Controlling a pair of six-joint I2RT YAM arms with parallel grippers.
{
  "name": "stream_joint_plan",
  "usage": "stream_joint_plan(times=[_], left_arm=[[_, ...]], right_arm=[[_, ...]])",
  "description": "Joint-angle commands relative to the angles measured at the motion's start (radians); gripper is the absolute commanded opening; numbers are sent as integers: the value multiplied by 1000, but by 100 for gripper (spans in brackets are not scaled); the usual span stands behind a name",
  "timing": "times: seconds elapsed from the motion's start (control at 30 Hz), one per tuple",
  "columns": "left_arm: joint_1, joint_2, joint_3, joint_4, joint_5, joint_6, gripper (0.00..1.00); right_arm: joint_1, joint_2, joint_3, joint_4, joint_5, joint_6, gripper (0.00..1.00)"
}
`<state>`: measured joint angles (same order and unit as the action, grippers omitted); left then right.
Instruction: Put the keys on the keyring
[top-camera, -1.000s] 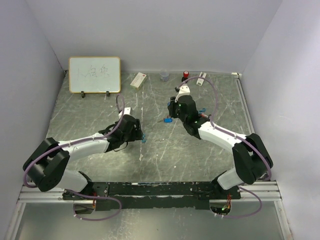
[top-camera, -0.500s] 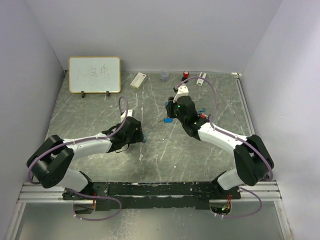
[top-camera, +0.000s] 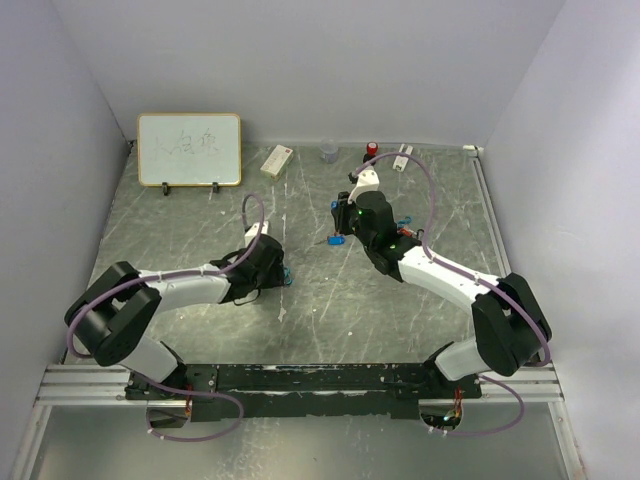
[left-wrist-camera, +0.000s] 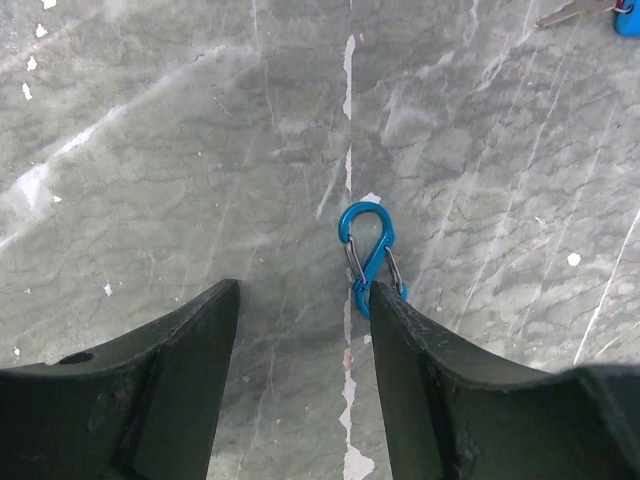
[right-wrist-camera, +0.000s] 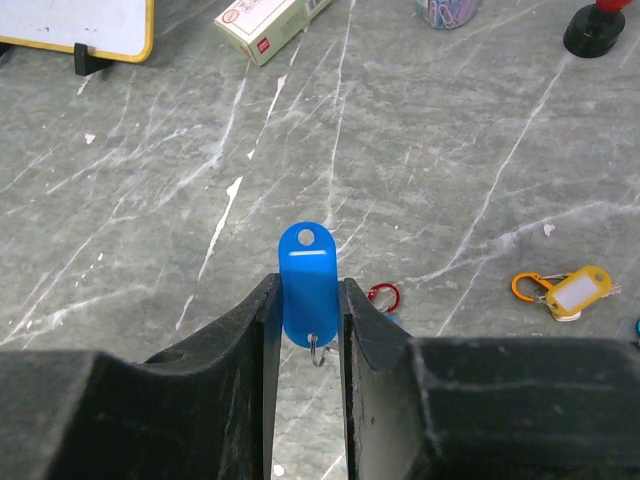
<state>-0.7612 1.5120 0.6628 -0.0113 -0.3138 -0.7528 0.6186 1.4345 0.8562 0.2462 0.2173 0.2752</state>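
Keys: blue-tagged key pinched upright in my right tool, yellow-tagged key on the table at its 3 o'clock; left tool open over blue carabiner clip, likely the keyring; pickup step, I judge, so next I close squarely on it.

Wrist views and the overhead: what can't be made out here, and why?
Right wrist: below the blue tag held in the right gripper only a sliver of metal ring shows; the fingers hide the rest.
Right wrist: the red carabiner is partly behind a finger.
Left wrist: a metal key is cut off at the top right corner.
Overhead: the whiteboard writing is too small to read.
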Motion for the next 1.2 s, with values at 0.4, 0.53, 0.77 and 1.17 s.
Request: stream_joint_plan(times=[0.4, 0.53, 0.77, 1.17], left_arm=[[-56, 106, 136, -25, -50, 10, 68], [-78, 141, 167, -56, -87, 11, 68], [-108, 200, 217, -130, -156, 5, 66], [-121, 235, 235, -178, -176, 1, 58]], right_arm=[[6, -20, -12, 36, 23, -14, 0], [7, -25, -16, 34, 29, -17, 0], [6, -36, -22, 35, 40, -21, 0], [6, -41, -24, 31, 50, -25, 0]])
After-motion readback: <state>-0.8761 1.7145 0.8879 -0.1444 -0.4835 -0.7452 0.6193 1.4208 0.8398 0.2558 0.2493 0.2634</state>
